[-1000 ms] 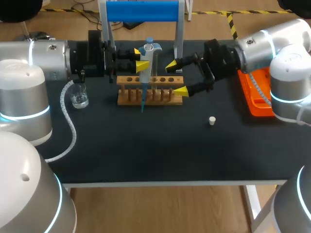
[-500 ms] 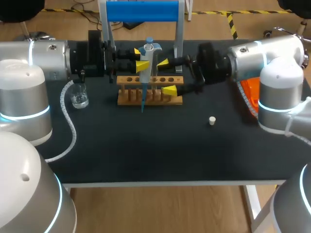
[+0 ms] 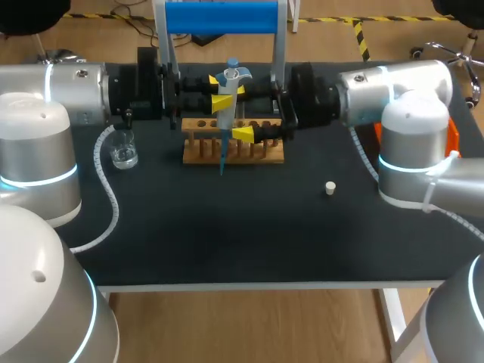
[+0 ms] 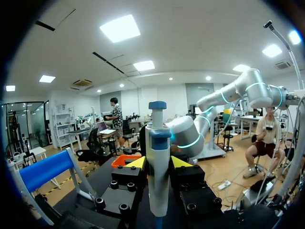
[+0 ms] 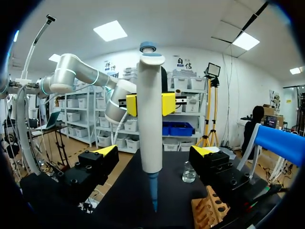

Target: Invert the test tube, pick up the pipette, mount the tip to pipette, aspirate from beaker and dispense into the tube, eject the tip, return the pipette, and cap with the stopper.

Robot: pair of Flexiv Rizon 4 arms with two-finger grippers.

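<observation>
Pipette (image 5: 150, 119): smooth white cylindrical body, tapered blue tip (image 5: 153, 191).

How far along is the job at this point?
Done: pipette picked up, blue tip mounted, held by left claw over the rack. In hand: open right claw flanks it. Aspiration unclear. Left: tip ejection, pipette return, capping; stopper lies loose on the table.

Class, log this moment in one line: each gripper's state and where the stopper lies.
left gripper: shut on pipette, upright by rack | right gripper: open, either side of pipette | stopper: loose on table, right of rack
</observation>
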